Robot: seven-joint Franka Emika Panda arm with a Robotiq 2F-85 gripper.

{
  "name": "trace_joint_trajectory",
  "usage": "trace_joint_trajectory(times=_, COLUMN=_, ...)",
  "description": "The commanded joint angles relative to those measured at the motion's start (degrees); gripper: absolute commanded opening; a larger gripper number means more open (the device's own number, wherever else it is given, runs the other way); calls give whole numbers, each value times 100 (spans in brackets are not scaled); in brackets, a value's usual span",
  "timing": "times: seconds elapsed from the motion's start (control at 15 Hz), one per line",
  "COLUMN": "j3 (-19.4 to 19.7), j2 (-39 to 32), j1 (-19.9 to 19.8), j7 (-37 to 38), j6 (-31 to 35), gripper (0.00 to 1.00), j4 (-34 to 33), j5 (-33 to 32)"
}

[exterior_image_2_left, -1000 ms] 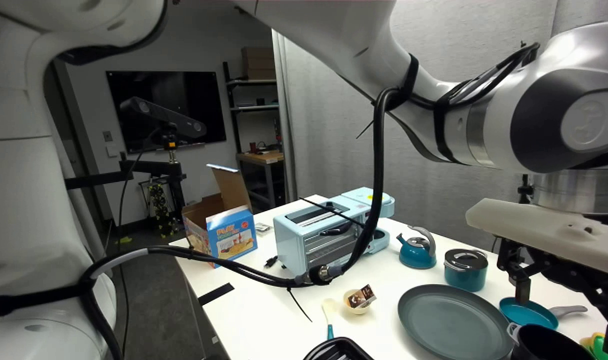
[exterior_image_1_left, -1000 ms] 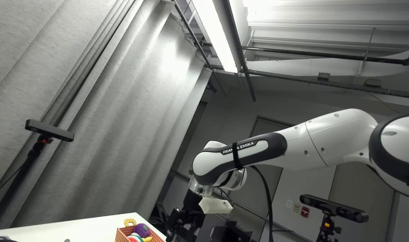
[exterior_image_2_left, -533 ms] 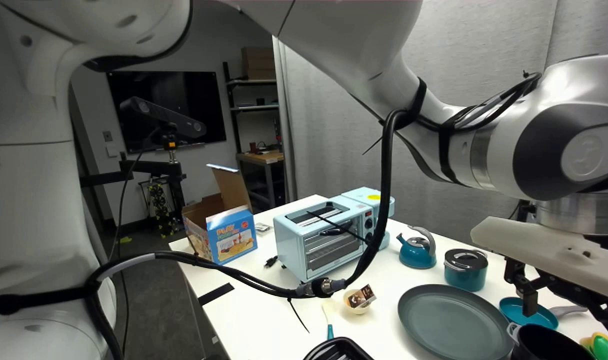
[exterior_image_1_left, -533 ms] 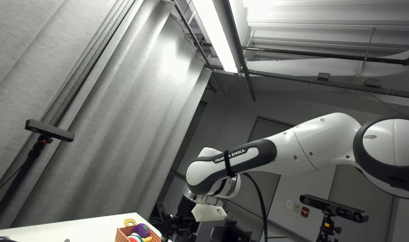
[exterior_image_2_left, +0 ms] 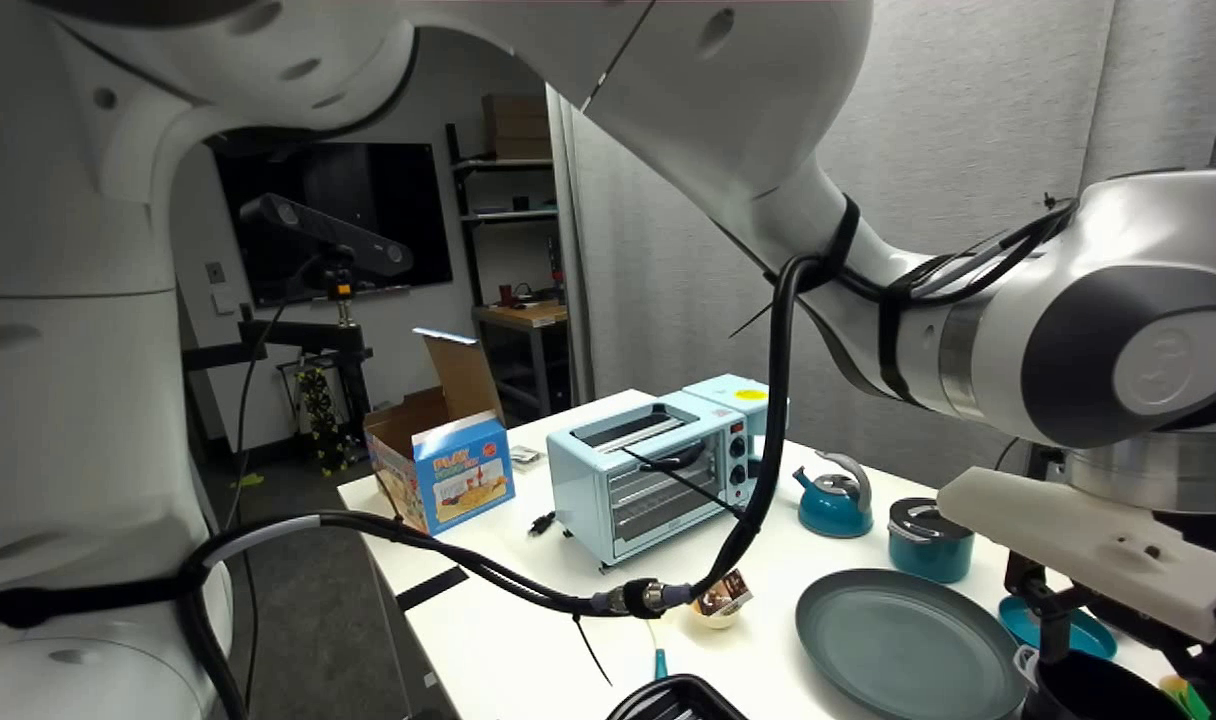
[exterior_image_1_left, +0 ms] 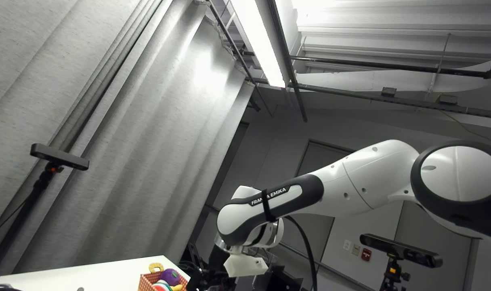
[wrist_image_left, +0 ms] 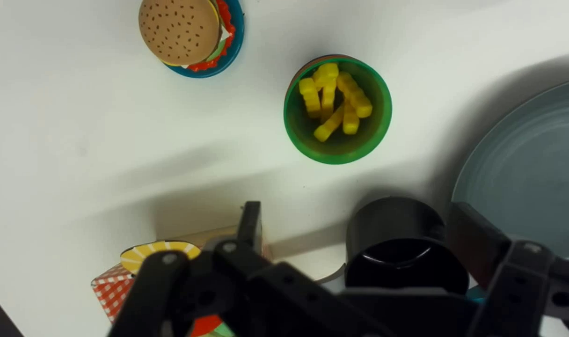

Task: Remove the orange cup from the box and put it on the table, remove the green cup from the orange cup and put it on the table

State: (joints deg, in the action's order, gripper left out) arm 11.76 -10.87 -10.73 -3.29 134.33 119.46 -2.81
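Pincer (wrist_image_left: 357,217) wide, room on table (wrist_image_left: 420,126) between green cup (wrist_image_left: 374,125) and edge of gray plate (wrist_image_left: 528,164)

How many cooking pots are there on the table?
2: a black pot beside the grey plate in the wrist view, and a lidded teal pot right of the kettle in an exterior view. Others may be hidden.

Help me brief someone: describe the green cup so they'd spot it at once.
In the wrist view, a large grey plate meets the right edge. Left of it, higher in the picture than the black pot, is the green cup. Unlike the pot or the burger, it has a green rim around yellow pieces.
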Motion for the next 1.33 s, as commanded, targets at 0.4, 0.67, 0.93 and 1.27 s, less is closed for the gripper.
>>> trace_joint_trajectory(times=0.4, j3=-29, j2=-377, j1=-15, j7=257, j6=507, gripper=100, j4=124, j5=-21)
trace_joint_trajectory(times=0.67, j3=13, j2=-544, j1=9, j7=465, j6=723, gripper=100, j4=163, j5=-106)
trace_joint_trajectory(times=0.93, j3=38, j2=-661, j1=37, j7=577, j6=885, gripper=100, j4=239, j5=-158)
trace_joint_trajectory(times=1.27, j3=53, j2=-783, j1=79, j7=693, j6=957, gripper=100, j4=381, j5=-227)
